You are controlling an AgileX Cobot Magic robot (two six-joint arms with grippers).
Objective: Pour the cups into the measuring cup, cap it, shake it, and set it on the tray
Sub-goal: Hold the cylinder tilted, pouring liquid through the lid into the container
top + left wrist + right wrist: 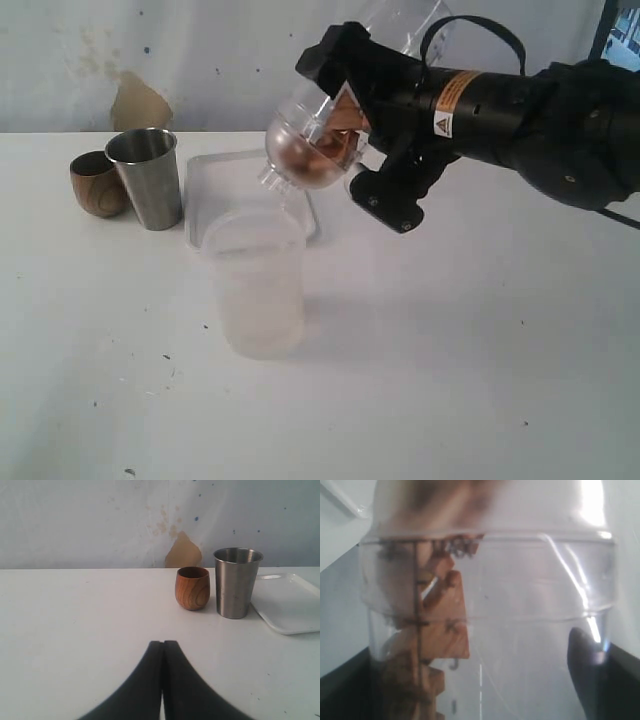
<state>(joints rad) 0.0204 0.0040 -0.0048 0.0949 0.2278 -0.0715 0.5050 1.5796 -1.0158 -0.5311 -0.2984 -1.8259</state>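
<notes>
My right gripper [348,112] is shut on the measuring cup [318,138] and holds it in the air, steeply tilted. Its domed, covered end points down and left, with brown contents gathered there. It hangs above the tray's near edge and the frosted tumbler. In the right wrist view the clear measuring cup [520,630] fills the frame, black scale down its side, a dark fingertip [582,665] on each side of it. The steel tumbler [146,178] and wooden cup [97,184] stand upright at the back left, beside the white tray [215,180]. My left gripper [163,642] is shut and empty, short of the wooden cup [192,587] and the steel tumbler [237,582].
A wide frosted plastic tumbler [256,285] stands upright in front of the tray, just below the tilted measuring cup. The tray's corner [292,605] lies right of the steel tumbler in the left wrist view. A pale wall closes off the back of the white table [450,380].
</notes>
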